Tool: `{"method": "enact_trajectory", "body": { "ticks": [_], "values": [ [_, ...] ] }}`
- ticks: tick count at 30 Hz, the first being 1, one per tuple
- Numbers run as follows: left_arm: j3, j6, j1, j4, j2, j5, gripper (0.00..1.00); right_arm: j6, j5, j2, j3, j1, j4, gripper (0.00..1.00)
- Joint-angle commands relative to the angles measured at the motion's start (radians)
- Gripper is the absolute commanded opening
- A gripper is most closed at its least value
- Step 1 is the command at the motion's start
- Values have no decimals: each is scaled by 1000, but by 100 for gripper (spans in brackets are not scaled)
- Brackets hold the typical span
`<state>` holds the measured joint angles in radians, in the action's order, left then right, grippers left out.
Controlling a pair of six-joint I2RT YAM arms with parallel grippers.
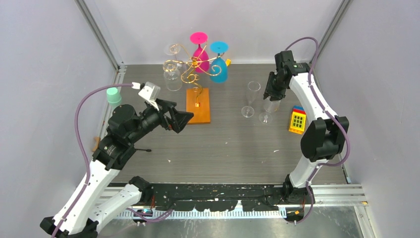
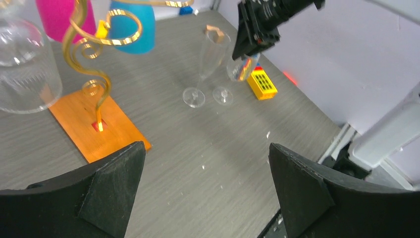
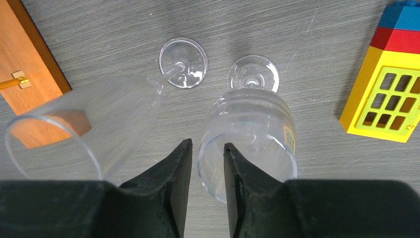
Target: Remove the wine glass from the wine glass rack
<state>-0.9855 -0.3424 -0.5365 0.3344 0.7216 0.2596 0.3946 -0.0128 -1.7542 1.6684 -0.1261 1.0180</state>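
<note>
Top external view first: the wine glass rack point(image 1: 198, 110), gold wire spirals on a flat orange wooden base, is seen at the back of the grey table point(image 1: 223, 148). A pink goblet point(image 1: 200, 59) and a blue goblet point(image 1: 218, 70) are hung upside down on its right-hand arms, and a clear tumbler-like glass point(image 1: 173, 79) is hung on its left side. The clear stemmed wine glass point(image 1: 267, 106) is found off the rack, to the right of it and well apart, with its round foot resting on the table. A tall clear flute point(image 1: 251, 96) is stood just beside it, on the side nearer the rack, and a yellow toy block with a red and blue top point(image 1: 297, 120) is set beyond it, farther from the rack.

Over to the right wrist view: the right gripper point(image 3: 208, 146) is seen at the wine glass's rim, one black finger outside the bowl and the other inside it, so the glass wall is straddled. The gap is narrow; whether the wall is actually pinched cannot be told.

From the left wrist view, the left gripper point(image 2: 206, 146) is shown spread wide with nothing in it, held above the table just in front of the rack's base. A pale green cup point(image 1: 114, 95) is spotted well to the left of the rack
</note>
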Motion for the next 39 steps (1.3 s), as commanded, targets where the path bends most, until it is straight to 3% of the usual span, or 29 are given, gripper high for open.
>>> {"method": "enact_trajectory", "body": {
  "ticks": [1,8,14,21,26,31,35,39],
  "values": [
    [-117,15,-3,-27,56,-92,98,0,26,105,44,3,-22,38],
    [-259,-22,-3,-45,186,-302,98,22,71,249,16,3,-49,41],
    [-466,-75,2,56,339,-532,98,52,34,365,-44,3,-71,41],
    [-651,-60,84,190,512,-619,97,68,-37,469,-127,3,-88,41],
    [-729,-60,201,271,617,-522,95,72,-58,516,-161,3,-90,41],
    [-756,-107,265,310,669,-373,82,88,-95,557,-193,3,-99,41],
    [-697,-183,328,266,653,-273,80,100,-119,585,-208,3,-110,41],
    [-609,-290,401,173,616,-157,67,105,-121,602,-214,3,-114,41]
  ]
}}
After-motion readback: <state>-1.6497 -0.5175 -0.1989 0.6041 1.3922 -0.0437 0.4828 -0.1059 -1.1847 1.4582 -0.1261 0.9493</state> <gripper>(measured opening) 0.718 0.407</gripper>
